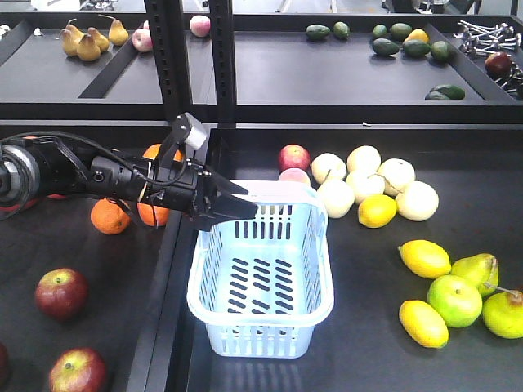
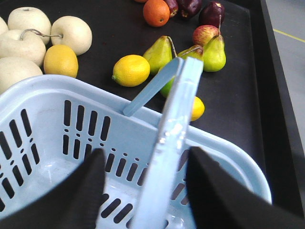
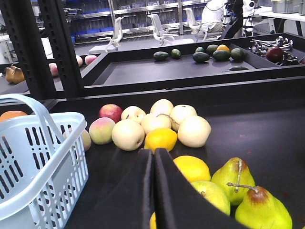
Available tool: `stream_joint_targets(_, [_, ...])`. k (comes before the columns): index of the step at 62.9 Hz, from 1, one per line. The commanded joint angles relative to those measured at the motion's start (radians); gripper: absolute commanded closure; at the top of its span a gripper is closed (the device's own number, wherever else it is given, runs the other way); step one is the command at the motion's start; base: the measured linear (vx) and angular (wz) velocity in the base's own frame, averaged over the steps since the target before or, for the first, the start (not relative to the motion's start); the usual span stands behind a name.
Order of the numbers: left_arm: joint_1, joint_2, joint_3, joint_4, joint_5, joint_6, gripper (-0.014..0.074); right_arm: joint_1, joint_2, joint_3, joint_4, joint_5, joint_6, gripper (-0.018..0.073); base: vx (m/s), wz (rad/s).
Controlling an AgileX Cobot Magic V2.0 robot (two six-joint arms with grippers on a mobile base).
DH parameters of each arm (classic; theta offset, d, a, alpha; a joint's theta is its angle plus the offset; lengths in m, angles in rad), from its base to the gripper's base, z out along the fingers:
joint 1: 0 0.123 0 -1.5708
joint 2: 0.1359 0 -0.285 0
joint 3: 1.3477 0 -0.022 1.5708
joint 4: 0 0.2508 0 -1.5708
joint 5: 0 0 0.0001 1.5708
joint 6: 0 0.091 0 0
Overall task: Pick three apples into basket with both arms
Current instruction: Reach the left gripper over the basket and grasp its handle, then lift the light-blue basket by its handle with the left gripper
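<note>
Left claw (image 2: 145, 153), jaws apart astride the handle (image 2: 177, 102) of the basket (image 2: 47, 87) (right claw (image 3: 153, 155) pressed together, empty), could snag and tip it.

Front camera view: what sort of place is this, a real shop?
Probably a mock produce section in a lab: black shelved trays of loose fruit, a light-blue slotted plastic shopping basket, and white office chairs behind.

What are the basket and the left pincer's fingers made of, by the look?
Basket: light-blue plastic, apparently moulded, semi-gloss. The glare streaks on its handle and the uniform slots point that way.
Left pincer fingers: matte black with no highlights. Could be plastic or a rubber coating; can't tell which.
</note>
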Motion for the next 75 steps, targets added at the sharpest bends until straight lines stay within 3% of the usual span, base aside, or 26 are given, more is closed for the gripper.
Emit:
stream_joint_targets(1, [-0.004,-0.054,-0.026,0.053,-0.022,-0.005,0.0447,-0.007,-0.013,0.012,-0.010,-0.076,-0.001,0.0566,0.00,0.00])
stream_joint_targets(7, [-0.004,-0.060,-0.027,0.053,-0.045,-0.005,0.0605,-0.007,-0.013,0.012,-0.010,-0.076,-0.001,0.0566,0.00,0.00])
stream_joint_targets(15, [-0.004,-0.088,-0.027,0.052,-0.074,-0.033,0.0605,-0.007,-0.013,0.012,-0.010,-0.076,-0.001,0.0566,0.00,0.00])
stream_joint_targets(27, [-0.004,-0.179,-0.027,0.052,-0.088,-0.149,0.0605,-0.007,-0.013,0.012,-0.010,-0.076,-0.001,0.0566,0.00,0.00])
stream_joint_targets(53, [-0.004,-0.488,-0.027,0.052,-0.175,-0.477,0.0605,-0.007,-0.013,0.012,-0.010,-0.076,-0.001,0.0566,0.00,0.00])
stream_joint_targets(75, [-0.004,-0.727,-0.025,0.052,-0.189,-0.583,0.0605,-0.007,-0.013,0.012,-0.010,-0.076,-0.001,0.0566,0.00,0.00])
